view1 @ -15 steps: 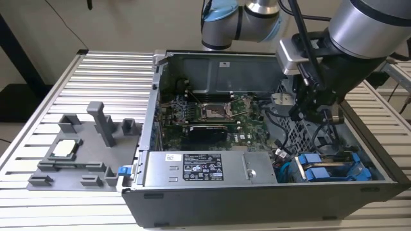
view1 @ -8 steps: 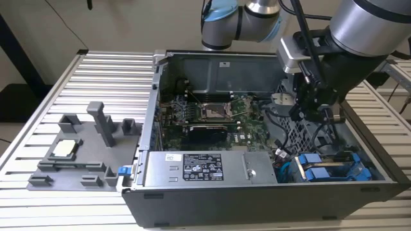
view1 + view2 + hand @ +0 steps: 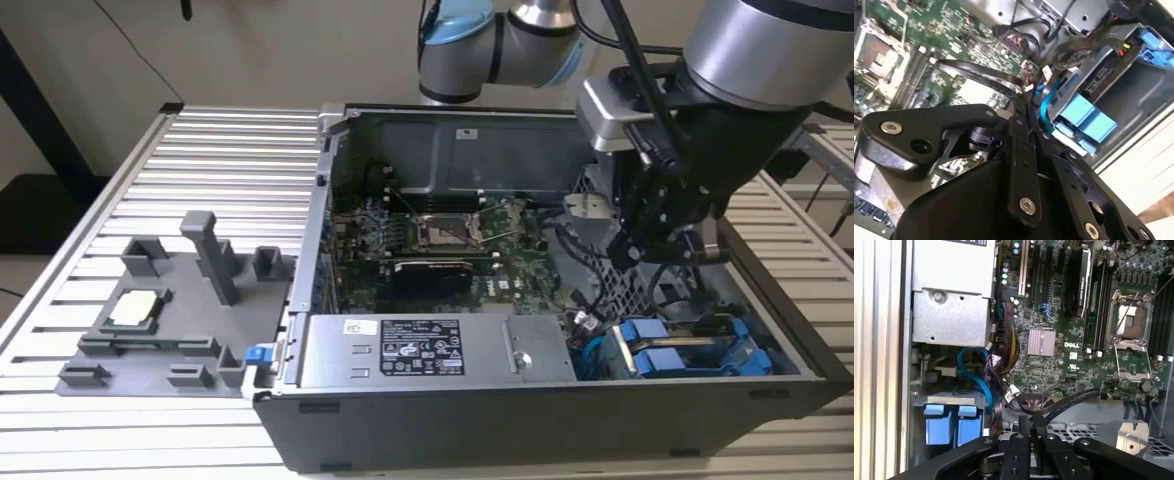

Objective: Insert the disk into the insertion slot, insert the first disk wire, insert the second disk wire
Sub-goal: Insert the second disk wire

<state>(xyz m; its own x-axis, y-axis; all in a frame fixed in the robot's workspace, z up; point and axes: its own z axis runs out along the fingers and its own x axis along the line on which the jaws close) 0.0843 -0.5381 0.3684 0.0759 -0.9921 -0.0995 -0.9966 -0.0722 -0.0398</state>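
Exterior view | disk [image 3: 663, 361] mostly hidden | blue carrier [image 3: 669, 357] end visible

Power-supply box [image 3: 334, 362]: black label [image 3: 420, 347] with white print, small white sticker [image 3: 360, 326] beside it, no line legible. Case back wall [image 3: 534, 150]: one small white sticker [image 3: 466, 133], unreadable. Motherboard [image 3: 1029, 375] in the first wrist view: short white printed logo [image 3: 1071, 345] just beside the silver heatsink [image 3: 1042, 342].
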